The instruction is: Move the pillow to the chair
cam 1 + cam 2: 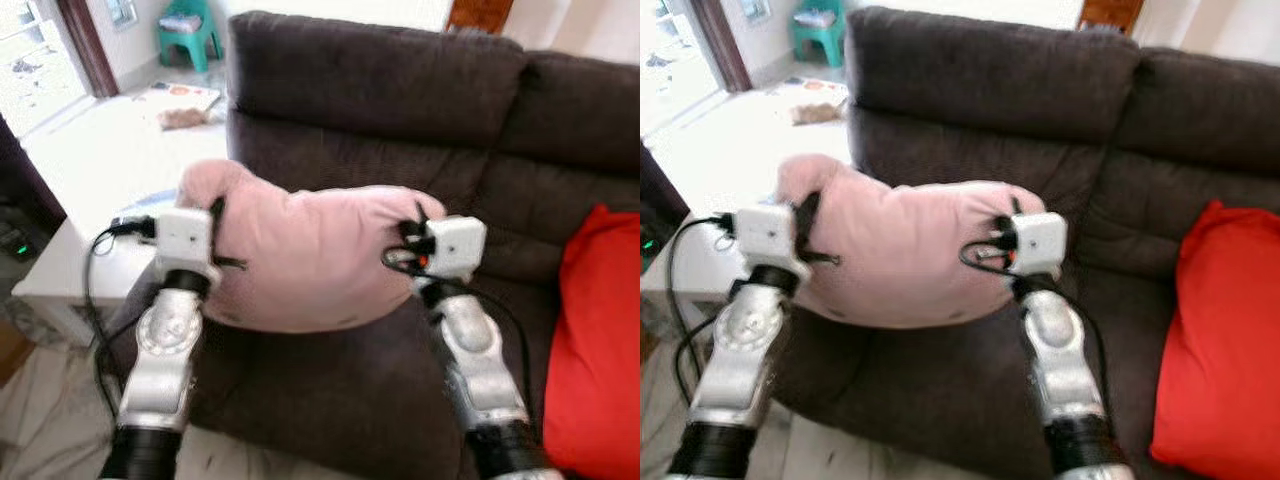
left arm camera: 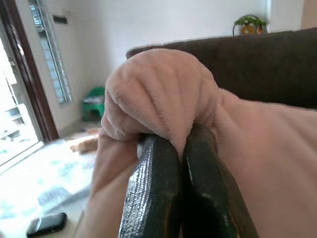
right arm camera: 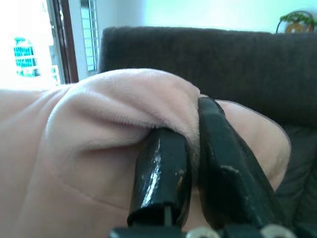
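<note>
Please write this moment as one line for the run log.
left gripper: shut on pink pillow | right gripper: shut on pink pillow | pillow: held above brown sofa

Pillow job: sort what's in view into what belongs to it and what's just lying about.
Belongs to the job:
pink pillow, lifted above the sofa seat
left tool, shut on one pillow corner
right tool, shut on the other corner
brown sofa

Just lying about:
red cushion
green stool
phone
</note>
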Motion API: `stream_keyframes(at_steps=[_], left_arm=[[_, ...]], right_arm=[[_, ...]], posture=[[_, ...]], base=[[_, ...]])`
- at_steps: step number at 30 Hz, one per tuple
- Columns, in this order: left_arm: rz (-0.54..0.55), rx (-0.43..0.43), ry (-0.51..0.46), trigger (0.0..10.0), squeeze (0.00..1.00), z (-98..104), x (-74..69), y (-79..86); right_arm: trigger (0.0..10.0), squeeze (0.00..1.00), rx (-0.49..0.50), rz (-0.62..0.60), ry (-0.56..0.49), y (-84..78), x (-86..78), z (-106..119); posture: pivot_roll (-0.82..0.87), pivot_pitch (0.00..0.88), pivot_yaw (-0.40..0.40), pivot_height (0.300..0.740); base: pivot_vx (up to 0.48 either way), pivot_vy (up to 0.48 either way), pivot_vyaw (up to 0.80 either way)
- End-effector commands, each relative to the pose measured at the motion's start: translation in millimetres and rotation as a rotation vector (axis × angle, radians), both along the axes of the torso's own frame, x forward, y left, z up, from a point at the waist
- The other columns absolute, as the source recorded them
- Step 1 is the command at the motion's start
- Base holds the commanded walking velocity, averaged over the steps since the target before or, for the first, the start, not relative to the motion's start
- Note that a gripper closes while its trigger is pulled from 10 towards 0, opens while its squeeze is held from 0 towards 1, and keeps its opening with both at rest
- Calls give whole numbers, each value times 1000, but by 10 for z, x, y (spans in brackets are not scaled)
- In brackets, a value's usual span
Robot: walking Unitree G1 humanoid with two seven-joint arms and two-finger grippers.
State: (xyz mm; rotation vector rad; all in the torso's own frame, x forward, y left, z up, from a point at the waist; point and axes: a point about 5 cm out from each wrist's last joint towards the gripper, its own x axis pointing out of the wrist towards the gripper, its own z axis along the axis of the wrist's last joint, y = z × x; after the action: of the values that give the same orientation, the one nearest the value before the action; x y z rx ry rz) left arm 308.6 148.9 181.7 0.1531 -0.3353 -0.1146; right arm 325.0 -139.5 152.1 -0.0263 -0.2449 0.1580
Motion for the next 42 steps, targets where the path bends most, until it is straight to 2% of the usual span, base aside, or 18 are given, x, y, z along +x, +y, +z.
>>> stream_keyframes(at_steps=[1, 9, 13, 16, 19, 22, 25, 27, 28, 30, 37, 38, 39, 40, 41, 42], left_arm=[[-60, -13, 52, 10000, 0, -55, 12, -58], [-52, -11, 164, 10000, 0, -243, 28, -51], [-67, -39, 226, 10000, 0, -341, 24, -50], [-100, -91, 233, 10000, 0, -334, 18, -78], [-144, -152, 207, 10000, 0, -223, 18, -120], [-142, -143, 204, 10000, 0, -195, 25, -120], [-184, -143, 233, 10000, 0, -190, 13, -142], [-242, -137, 284, 10000, 0, -229, -24, -172], [-295, -108, 317, 10000, 0, -268, -66, -203], [-322, -82, 335, 10000, 0, -295, -94, -217], [-321, -80, 387, 10000, 0, -381, -123, -197], [-324, -79, 394, 10000, 0, -393, -126, -200], [-327, -79, 399, 10000, 0, -397, -128, -200], [-328, -79, 402, 10000, 0, -401, -129, -201], [-329, -77, 408, 10000, 0, -411, -130, -202], [-327, -76, 414, 10000, 0, -423, -131, -198]], right_arm=[[10000, 0, -8, 61, -67, 164, 17, 165], [10000, 0, -73, 84, 5, 178, 91, 34], [10000, 0, -126, 58, 48, 108, 169, -3], [10000, 0, -129, 35, 47, 44, 204, 19], [10000, 0, -121, 29, 26, 16, 226, 74], [10000, 0, -124, 29, 25, 15, 236, 82], [10000, 0, -132, 38, 30, 33, 258, 76], [10000, 0, -145, 58, 54, 58, 274, 45], [10000, 0, -162, 69, 74, 70, 280, 16], [10000, 0, -172, 72, 88, 71, 283, -7], [10000, 0, -171, 109, 111, 84, 275, -59], [10000, 498, -171, 113, 111, 88, 274, -61], [10000, 498, -172, 112, 111, 87, 274, -63], [10000, 596, -172, 111, 111, 87, 274, -64], [10000, 996, -174, 115, 112, 91, 272, -67], [10000, 1000, -176, 118, 113, 96, 270, -72]], posture=[[59, 41, -55, 740], [59, 41, -57, 740], [59, 34, -61, 740], [58, 31, -61, 740], [57, 27, -61, 740], [57, 25, -60, 740], [58, 25, -60, 740], [64, 30, -62, 740], [66, 32, -63, 740], [68, 35, -65, 740], [67, 44, -66, 740], [67, 44, -66, 740], [64, 45, -65, 740], [64, 45, -65, 740], [64, 45, -65, 740], [64, 45, -65, 740]], base=[[0, 0, 0], [0, 0, 0], [0, 0, 0], [0, 0, 0], [0, 0, 0], [0, 0, 0], [0, 0, 0], [0, 0, 0], [0, 0, 0], [0, 0, 0], [0, 0, 0], [0, 0, 0], [0, 0, 0], [0, 0, 0], [0, 0, 0], [0, 0, 0]])
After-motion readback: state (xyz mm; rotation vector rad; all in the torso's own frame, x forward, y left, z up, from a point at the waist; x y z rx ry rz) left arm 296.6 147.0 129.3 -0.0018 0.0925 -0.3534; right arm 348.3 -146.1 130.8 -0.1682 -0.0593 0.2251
